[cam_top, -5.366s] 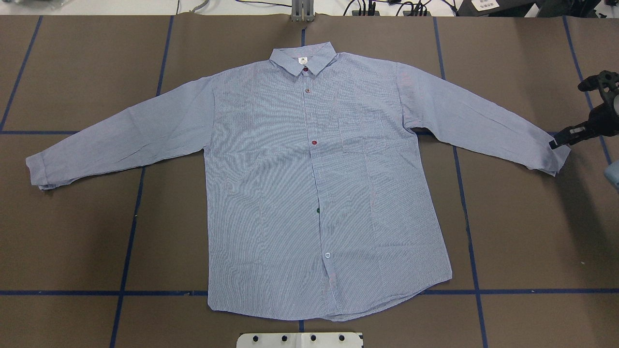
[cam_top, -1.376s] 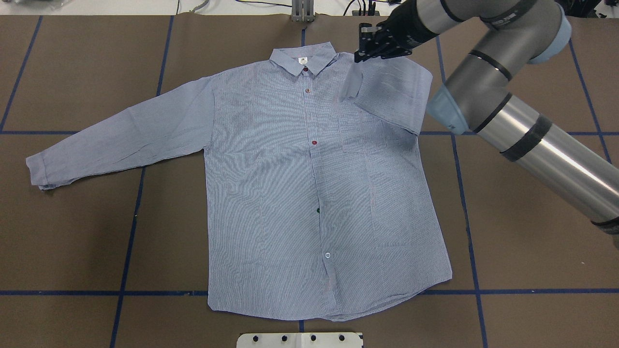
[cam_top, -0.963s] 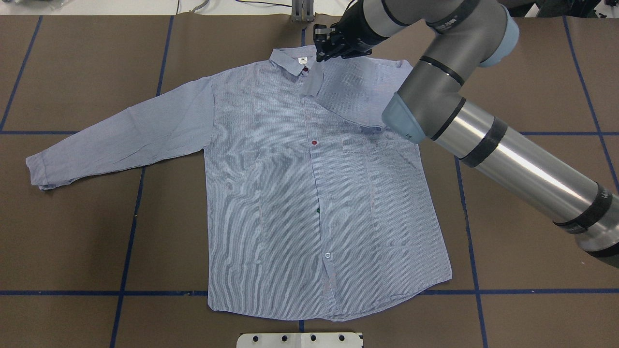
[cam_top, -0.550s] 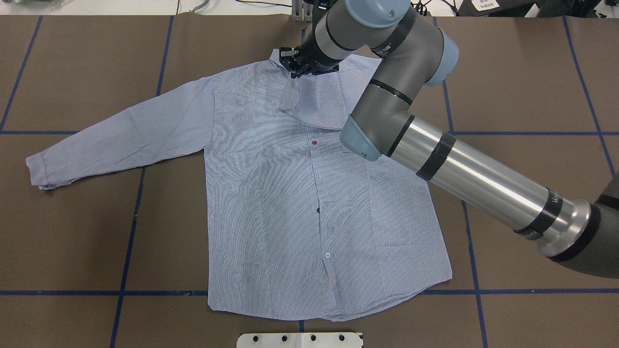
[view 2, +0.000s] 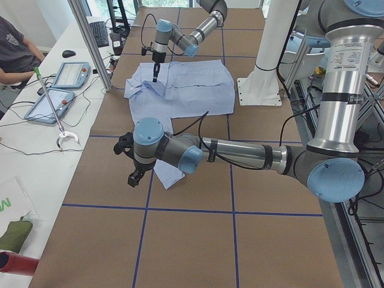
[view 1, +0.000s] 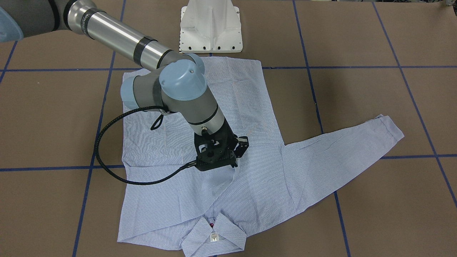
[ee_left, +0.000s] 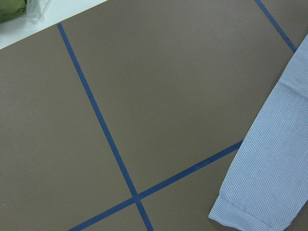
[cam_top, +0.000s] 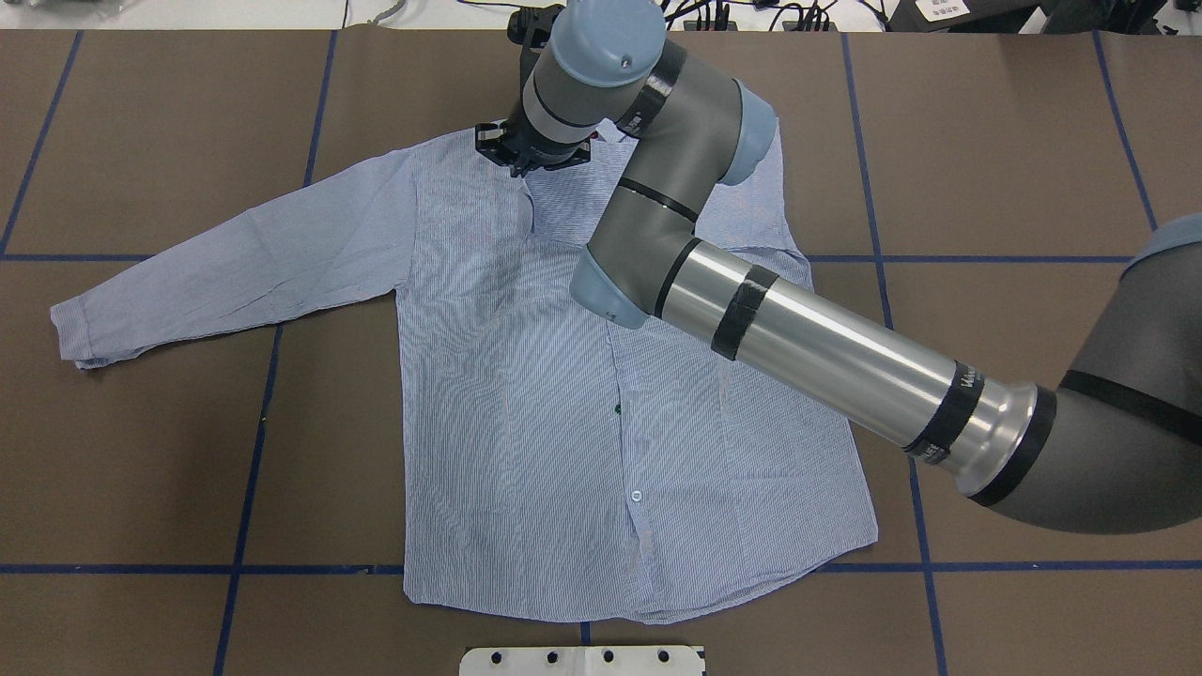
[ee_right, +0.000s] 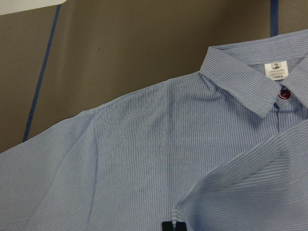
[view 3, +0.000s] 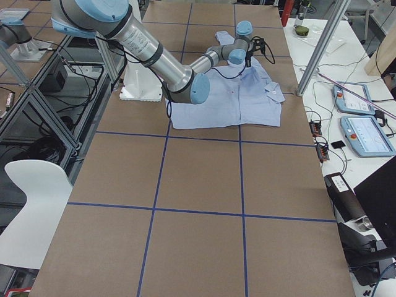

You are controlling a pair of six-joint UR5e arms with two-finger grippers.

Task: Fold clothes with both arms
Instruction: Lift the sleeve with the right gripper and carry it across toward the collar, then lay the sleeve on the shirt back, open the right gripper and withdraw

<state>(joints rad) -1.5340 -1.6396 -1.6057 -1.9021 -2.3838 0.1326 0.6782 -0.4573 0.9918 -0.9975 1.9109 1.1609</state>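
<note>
The striped light blue shirt [cam_top: 507, 404] lies flat, front up, collar at the table's far edge. My right gripper [cam_top: 528, 169] is shut on the right sleeve's cuff [cam_top: 526, 202] and holds it low over the chest, left of the collar. That sleeve is folded across the shirt front [view 1: 171, 185]. The right wrist view shows the collar [ee_right: 250, 82] and its white label [ee_right: 275, 69]. The left sleeve [cam_top: 225, 263] lies stretched out. My left gripper [view 2: 133, 175] shows only in the exterior left view, beside the left cuff [view 2: 171, 174]; it is open.
The white pedestal base [view 1: 210, 28] stands at the shirt's hem side. Blue tape lines [cam_top: 254, 422] cross the brown table. A metal post [cam_top: 587, 23] stands behind the collar. Tablets [view 2: 69, 75] and a seated person [view 2: 15, 48] are past the far edge.
My right gripper has carried the right cuff from the table's far right across the chest to left of the collar. The sleeve now lies folded over the front. The left sleeve has not moved.
</note>
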